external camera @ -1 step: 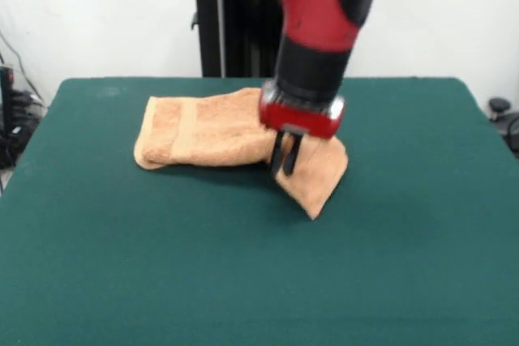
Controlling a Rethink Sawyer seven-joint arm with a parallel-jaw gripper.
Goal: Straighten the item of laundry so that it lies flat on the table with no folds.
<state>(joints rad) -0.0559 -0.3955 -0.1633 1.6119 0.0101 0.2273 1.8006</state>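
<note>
Green felt table fills the frame; the folded orange-tan towel lies upper centre. My gripper stands at its right part, jaws nearly together, pinching the cloth.

Arm cut off by top edge, upper links out of frame. Arm and wrist hide the towel's middle-right part near the table's far edge. Gripper fingers dark and blurred against the towel; they pinch the cloth. Table's near edge and both near corners cropped. Clutter past the table's left and right edges too small to identify.
</note>
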